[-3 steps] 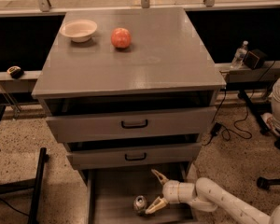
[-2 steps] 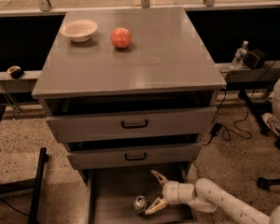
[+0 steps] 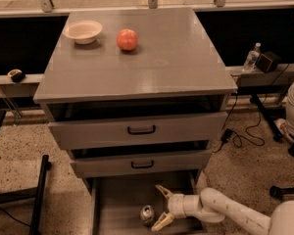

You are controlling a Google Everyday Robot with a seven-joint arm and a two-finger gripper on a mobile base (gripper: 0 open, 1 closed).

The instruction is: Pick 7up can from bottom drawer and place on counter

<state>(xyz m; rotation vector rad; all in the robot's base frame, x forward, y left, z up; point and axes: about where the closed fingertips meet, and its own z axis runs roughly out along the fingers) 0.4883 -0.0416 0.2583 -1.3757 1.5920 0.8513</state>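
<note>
The 7up can (image 3: pixel 147 214) stands upright in the open bottom drawer (image 3: pixel 118 204), near its front middle part, silver top showing. My gripper (image 3: pixel 160 207) is inside the drawer just right of the can, open, with one cream finger (image 3: pixel 163 191) pointing back and the other (image 3: pixel 161 222) at the can's front right side. The can is not between the fingers. The white arm reaches in from the lower right. The counter (image 3: pixel 166 58) is the broad grey top of the cabinet, above.
On the counter stand a white bowl (image 3: pixel 83 31) at the back left and a red-orange apple (image 3: pixel 127 39) beside it. Two upper drawers with black handles (image 3: pixel 141 129) are partly pulled out. A water bottle (image 3: pixel 252 58) and cables lie to the right.
</note>
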